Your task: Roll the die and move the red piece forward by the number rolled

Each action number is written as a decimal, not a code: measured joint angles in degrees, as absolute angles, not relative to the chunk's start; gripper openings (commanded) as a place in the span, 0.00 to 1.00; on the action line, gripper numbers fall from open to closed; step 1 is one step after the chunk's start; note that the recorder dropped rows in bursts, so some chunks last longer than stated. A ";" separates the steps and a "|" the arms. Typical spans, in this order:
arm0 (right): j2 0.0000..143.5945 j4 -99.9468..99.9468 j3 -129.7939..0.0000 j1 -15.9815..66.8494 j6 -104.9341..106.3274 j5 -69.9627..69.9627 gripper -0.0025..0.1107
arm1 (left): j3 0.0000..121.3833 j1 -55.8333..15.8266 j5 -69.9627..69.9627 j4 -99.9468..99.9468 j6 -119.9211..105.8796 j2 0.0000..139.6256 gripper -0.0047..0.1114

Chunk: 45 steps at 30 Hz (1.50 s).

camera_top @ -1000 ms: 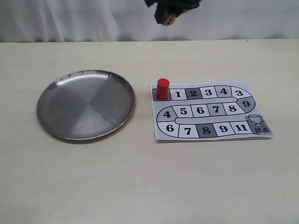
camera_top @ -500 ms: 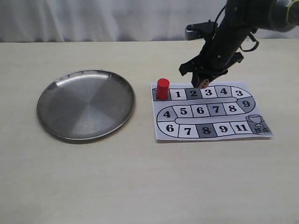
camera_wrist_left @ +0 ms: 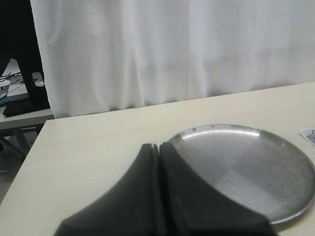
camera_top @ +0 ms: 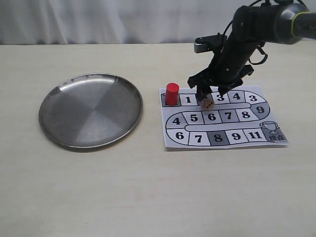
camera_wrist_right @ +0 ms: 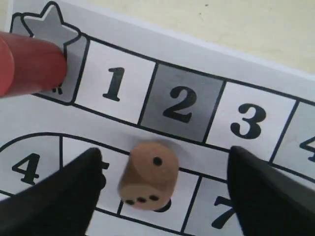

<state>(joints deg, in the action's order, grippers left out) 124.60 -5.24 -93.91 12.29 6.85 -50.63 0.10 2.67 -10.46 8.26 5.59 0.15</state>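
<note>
**A:** Exterior view?
**B:** The right claw (camera_top: 210, 93) hangs over the paper board (camera_top: 247, 136). The die (camera_top: 208, 103) lies just under it, by square 2. The red piece (camera_top: 172, 94) stands on the start square.
**A:** Left wrist?
**B:** The left claw (camera_wrist_left: 158, 147) is pressed closed, near the plate (camera_wrist_left: 216, 128) on the bench (camera_wrist_left: 98, 142).
**A:** Right wrist?
**B:** The claw is spread wide, its fingers (camera_wrist_right: 69, 196) clear of the die.

Bright even light, slightly blurred die (camera_wrist_right: 147, 175)

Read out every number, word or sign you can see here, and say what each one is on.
"1" "2" "3" "4" "3" "9": paper board, top row and bend.
"4" "5" "6" "7" "8": middle row.
"6" "7" "8" "9" "11": bottom row.
A star: start square.
Print under the trophy: too small to read.
The die: pips only.
</note>
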 measured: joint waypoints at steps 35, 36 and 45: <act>121.59 -19.56 -93.91 19.69 29.83 -35.66 0.69 | 0.10 2.67 -10.46 8.26 5.59 0.15 0.04; 121.59 -18.73 -93.91 19.99 29.24 -35.19 0.69 | 0.10 2.67 -10.46 8.26 5.59 0.15 0.04; 122.59 -12.91 -93.91 20.84 24.85 -33.52 0.69 | 0.10 2.67 -10.46 8.26 5.59 0.15 0.04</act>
